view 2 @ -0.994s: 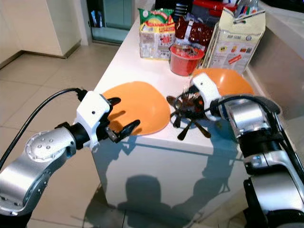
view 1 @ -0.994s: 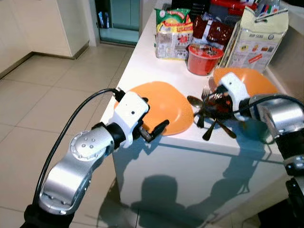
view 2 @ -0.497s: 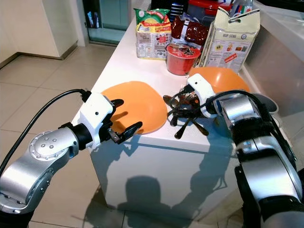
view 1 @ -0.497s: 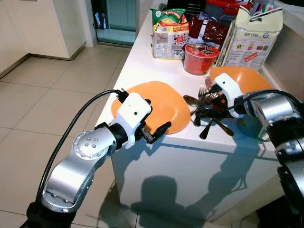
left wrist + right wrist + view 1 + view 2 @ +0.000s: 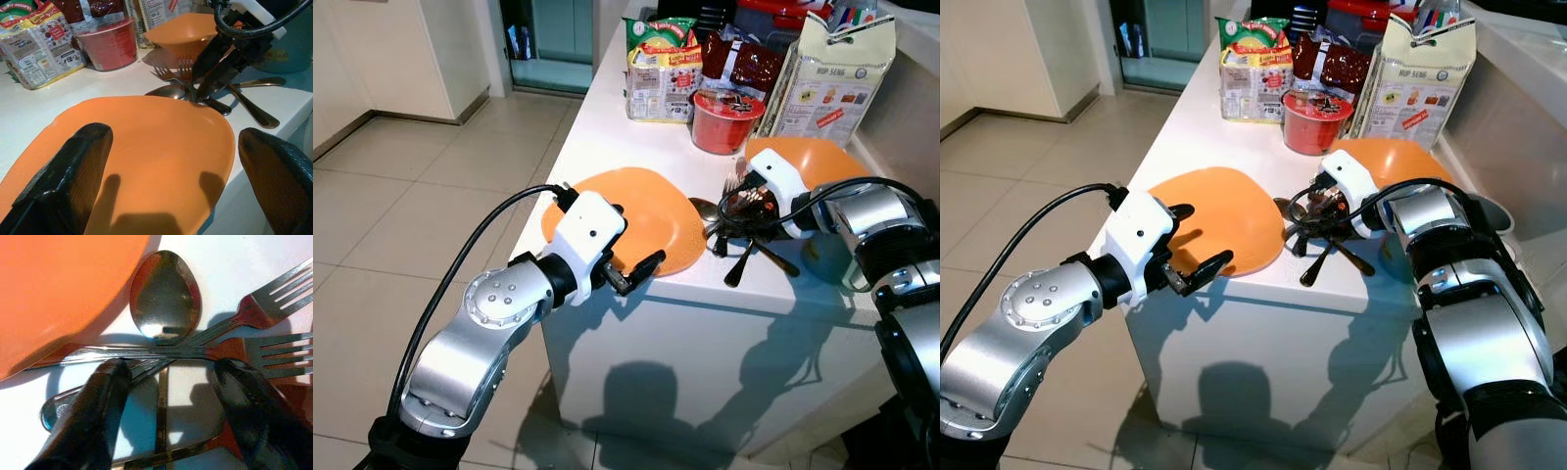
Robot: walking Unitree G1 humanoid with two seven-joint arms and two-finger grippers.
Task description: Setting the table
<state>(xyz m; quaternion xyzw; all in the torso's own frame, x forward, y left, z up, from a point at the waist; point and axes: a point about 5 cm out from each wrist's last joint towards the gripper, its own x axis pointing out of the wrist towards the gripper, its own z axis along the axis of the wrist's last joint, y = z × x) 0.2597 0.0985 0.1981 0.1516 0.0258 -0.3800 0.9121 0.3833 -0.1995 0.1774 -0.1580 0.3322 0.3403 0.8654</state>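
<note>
- Change over the last second: the right gripper (image 5: 1317, 211) has drawn a little in toward the cutlery pile (image 5: 744, 235) and now stands directly over it; the left arm has barely shifted. The whole view has also moved slightly, so part of this is camera motion.
- Far left: tiled floor (image 5: 401, 186), with the left arm reaching in from the near edge of the tabletop (image 5: 607, 127).
- Left gripper (image 5: 631, 266): fingers spread wide, holding nothing, poised at the near rim of the flat orange plate (image 5: 641, 211). In the left wrist view the plate lies between the two black fingers (image 5: 73, 166).
- Centre: the plate sits at the tabletop's near corner, its rim close to the edge.
- Just right of the plate: a spoon (image 5: 165, 296) and forks (image 5: 274, 308) lie crossed in a loose heap, the spoon bowl touching or nearly touching the plate rim.
- Right gripper: fingers parted, straddling the crossed handles, not yet closed on any.
- Behind it: an orange bowl (image 5: 803, 162); further back a red cup (image 5: 729, 117) and food packets (image 5: 661, 69).
- Handling judgement: cutlery is stiff, thin, smooth metal, likely to slip or drag its neighbours. Best pinched across a single handle mid-length, clear of the crossing.
- The plate looks light and rigid; take it at the overhanging near rim.
</note>
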